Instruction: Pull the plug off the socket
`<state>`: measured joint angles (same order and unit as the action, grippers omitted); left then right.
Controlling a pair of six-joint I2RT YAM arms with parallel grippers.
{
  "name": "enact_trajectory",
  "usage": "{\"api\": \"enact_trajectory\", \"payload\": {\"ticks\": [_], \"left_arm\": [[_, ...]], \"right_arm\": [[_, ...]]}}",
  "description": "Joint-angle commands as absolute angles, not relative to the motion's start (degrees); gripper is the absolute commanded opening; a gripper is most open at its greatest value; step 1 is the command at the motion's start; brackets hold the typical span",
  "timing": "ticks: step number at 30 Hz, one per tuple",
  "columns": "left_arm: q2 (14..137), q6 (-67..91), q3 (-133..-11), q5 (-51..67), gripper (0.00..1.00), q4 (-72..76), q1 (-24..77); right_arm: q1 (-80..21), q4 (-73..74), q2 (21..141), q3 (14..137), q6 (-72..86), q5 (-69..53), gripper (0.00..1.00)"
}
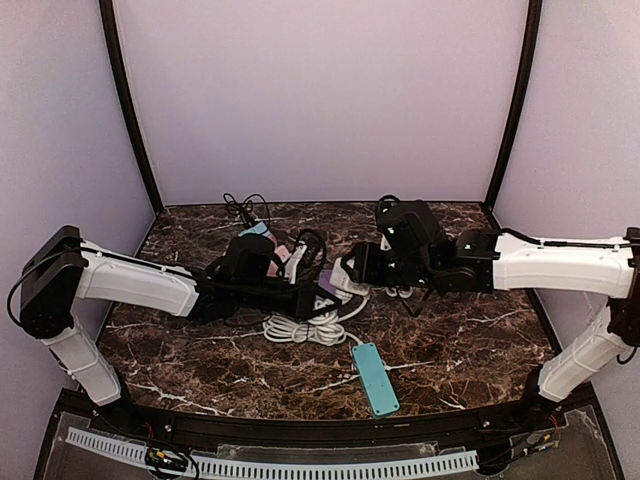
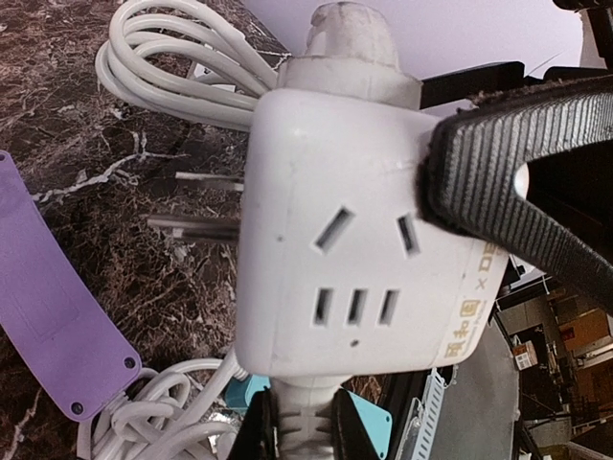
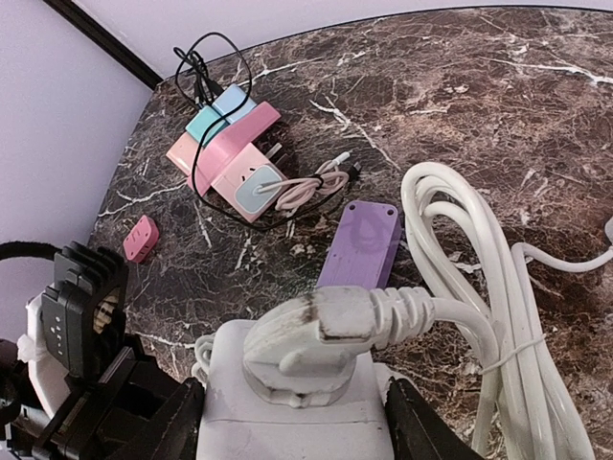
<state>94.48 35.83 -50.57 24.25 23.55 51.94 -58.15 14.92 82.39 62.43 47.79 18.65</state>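
Note:
A white cube socket (image 2: 354, 249) is lifted over the marble table between both grippers (image 1: 345, 283). A scuffed white plug (image 3: 321, 337) sits seated in a round collar on one face, and its ribbed cable runs off to the right. The same plug (image 2: 350, 38) shows at the cube's far end in the left wrist view. My right gripper (image 3: 297, 422) is shut on the cube, one black ribbed finger (image 2: 498, 182) pressing its side. My left gripper (image 2: 302, 426) is shut on the white ribbed cable neck (image 2: 305, 412) at the cube's opposite end. Two bare metal prongs (image 2: 196, 225) show beside the cube.
A coil of white cable (image 1: 300, 328) lies under the grippers. A purple power strip (image 3: 362, 247) lies beside it and a teal strip (image 1: 375, 378) sits nearer the front edge. Pink and teal adapters with cords (image 3: 230, 153) are piled at the back left, with a small pink adapter (image 3: 140, 238) nearby.

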Motion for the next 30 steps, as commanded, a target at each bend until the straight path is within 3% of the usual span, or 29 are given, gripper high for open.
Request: {"api": "enact_trajectory", "payload": {"ticks": [1, 15, 25, 30], "left_arm": [[91.8, 37.0, -48.8, 25.5, 0.01, 18.5, 51.1], [92.5, 38.1, -48.9, 26.0, 0.01, 20.3, 52.5], [91.2, 36.2, -47.2, 28.9, 0.01, 18.5, 49.1], [90.4, 35.0, -47.0, 30.1, 0.01, 16.6, 47.6]], "right_arm": [[-55.5, 22.0, 83.6, 67.2, 48.5, 34.5, 0.0], [-54.2, 23.0, 87.8, 71.4, 51.6, 33.4, 0.0], [-54.0, 3.4, 79.5, 60.1, 35.6, 18.9, 0.0], [-54.0, 1.0, 76.9, 57.6, 28.7, 15.0, 0.0]]}}
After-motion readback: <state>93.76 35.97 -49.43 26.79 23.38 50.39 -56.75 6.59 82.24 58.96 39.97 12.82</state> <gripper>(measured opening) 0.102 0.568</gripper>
